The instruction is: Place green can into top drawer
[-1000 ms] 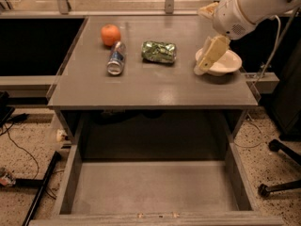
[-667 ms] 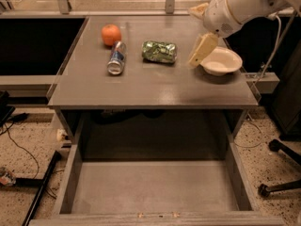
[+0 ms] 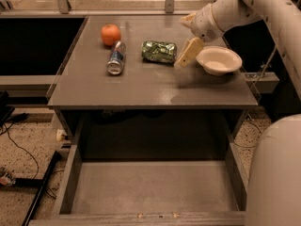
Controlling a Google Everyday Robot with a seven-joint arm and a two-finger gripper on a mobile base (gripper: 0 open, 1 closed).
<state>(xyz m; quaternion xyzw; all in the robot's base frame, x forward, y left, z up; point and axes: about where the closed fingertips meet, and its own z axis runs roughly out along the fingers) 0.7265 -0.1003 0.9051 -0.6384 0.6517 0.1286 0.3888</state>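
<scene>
While your gripper (image 3: 188, 53) hovers right of the counter's (image 3: 141, 88) middle, the green can (image 3: 159, 51) lies just beside it.
Your gripper is fully open; the top drawer (image 3: 155, 192) stands open below the front edge.

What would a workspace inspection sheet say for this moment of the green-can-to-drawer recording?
Surface: grey table, four things on top.
Job's things: green can lying on the table, not gripped; top drawer pulled open, bottom bare.
Clutter: orange; silver-and-blue can on its side; white bowl.
Grippers: gripper just right of the green can, between it and the bowl.
Cables: black cable on the floor, left.
Surroundings: speckled floor; robot body lower right.
</scene>
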